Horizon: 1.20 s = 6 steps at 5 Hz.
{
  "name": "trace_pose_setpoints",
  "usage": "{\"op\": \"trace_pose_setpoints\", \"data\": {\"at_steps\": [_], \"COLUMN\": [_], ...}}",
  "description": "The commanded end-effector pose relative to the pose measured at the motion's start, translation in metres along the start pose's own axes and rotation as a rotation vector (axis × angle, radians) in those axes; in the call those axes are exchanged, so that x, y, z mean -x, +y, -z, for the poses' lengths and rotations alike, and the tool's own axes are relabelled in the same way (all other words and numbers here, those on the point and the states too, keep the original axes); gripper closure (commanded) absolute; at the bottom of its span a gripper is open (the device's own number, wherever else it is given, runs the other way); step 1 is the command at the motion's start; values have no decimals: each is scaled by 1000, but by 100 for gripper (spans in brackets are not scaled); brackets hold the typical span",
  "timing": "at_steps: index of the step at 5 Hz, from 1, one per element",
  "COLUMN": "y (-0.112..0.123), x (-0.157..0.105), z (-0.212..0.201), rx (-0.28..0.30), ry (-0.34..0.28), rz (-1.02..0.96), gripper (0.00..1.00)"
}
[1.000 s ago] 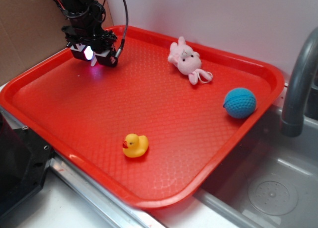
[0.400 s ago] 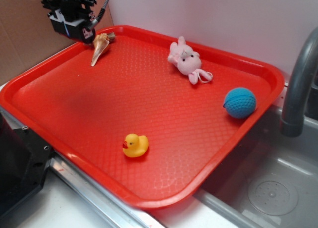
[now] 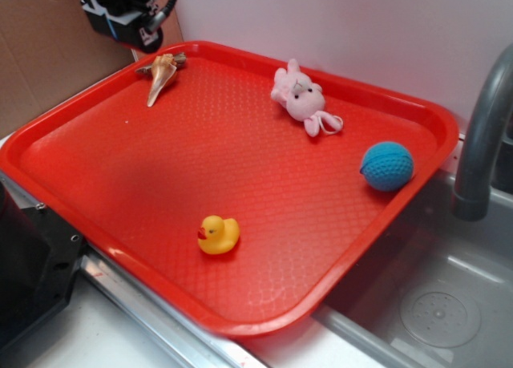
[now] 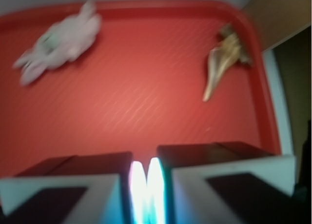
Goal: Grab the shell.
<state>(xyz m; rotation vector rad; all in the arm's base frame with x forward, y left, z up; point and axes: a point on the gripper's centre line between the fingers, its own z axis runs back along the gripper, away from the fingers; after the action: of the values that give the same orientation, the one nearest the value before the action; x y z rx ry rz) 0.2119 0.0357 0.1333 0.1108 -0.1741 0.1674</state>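
The cream-tan spiral shell lies on the red tray at its far left corner, thin point toward the front. It also shows in the wrist view at the upper right. My gripper hangs above and left of the shell, over the tray's back rim, apart from it. In the wrist view the gripper has its jaws pressed together with nothing between them.
A pink plush bunny lies at the tray's back middle, a blue knitted ball at the right, a yellow rubber duck near the front. A grey faucet and sink stand to the right. Brown cardboard is behind left.
My gripper rose from low over the tray's far left corner and moved back-left, uncovering the shell. The shell stays on the tray. Since 0.4 s ago the gripper shifted slightly up and right.
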Motion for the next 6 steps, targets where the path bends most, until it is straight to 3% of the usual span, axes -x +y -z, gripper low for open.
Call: {"op": "trace_pose_setpoints", "data": {"at_steps": [1, 2, 4, 5, 6], "y": [59, 75, 99, 99, 98], "x": [-42, -58, -64, -70, -75], "z": [34, 62, 89, 95, 99], "rx": [-61, -126, -169, -138, -69], "ry": [-139, -158, -188, -218, -231], "rz": [-165, -205, -373, -406, -409], "gripper": [0, 0, 0, 0, 0]}}
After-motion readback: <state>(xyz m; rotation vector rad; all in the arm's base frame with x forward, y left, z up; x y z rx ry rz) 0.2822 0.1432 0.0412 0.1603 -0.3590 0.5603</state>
